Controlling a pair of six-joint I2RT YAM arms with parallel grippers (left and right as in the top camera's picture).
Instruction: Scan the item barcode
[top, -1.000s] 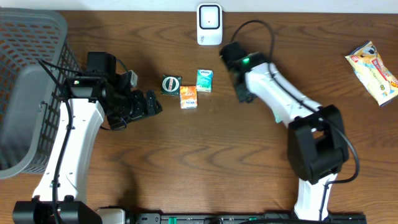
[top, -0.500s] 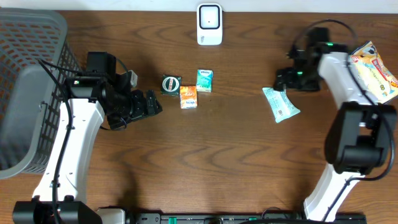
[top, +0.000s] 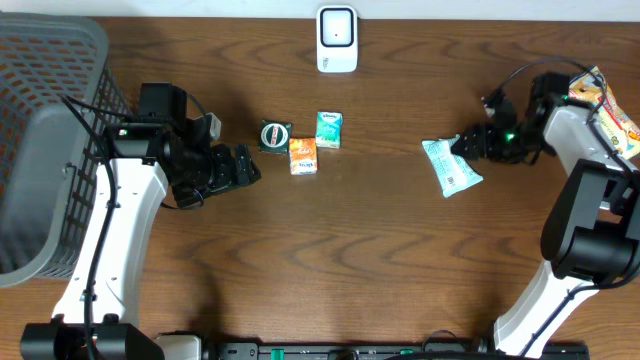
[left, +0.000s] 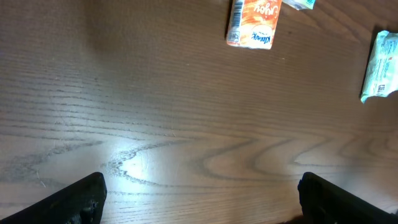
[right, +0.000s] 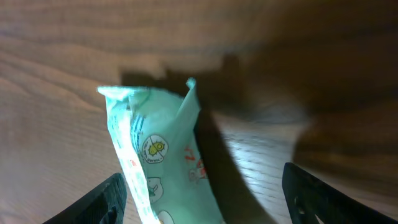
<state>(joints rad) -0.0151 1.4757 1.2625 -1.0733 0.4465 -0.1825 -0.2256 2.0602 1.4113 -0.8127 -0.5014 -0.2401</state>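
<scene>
A teal soft packet (top: 450, 167) lies on the wooden table at the right. My right gripper (top: 468, 146) is at its upper right end. In the right wrist view the packet (right: 158, 155) sits between the fingers, close to the left one, and the right gripper (right: 205, 199) is open wide. The white scanner (top: 337, 38) stands at the back centre. A square dark box, an orange box (top: 303, 155) and a teal box (top: 329, 129) lie mid-table. My left gripper (top: 243, 167) rests open to their left, and the left gripper (left: 199, 199) has only bare wood between its fingers.
A grey mesh basket (top: 55, 60) fills the left side. A yellow snack bag (top: 603, 112) lies at the far right, beside my right arm. The left wrist view shows the orange box (left: 252, 22) ahead and the teal packet (left: 379, 74) at the right edge.
The right arm swung from near the scanner to the right side. The teal packet appeared on the table there and has stayed put. The left arm has not moved.
</scene>
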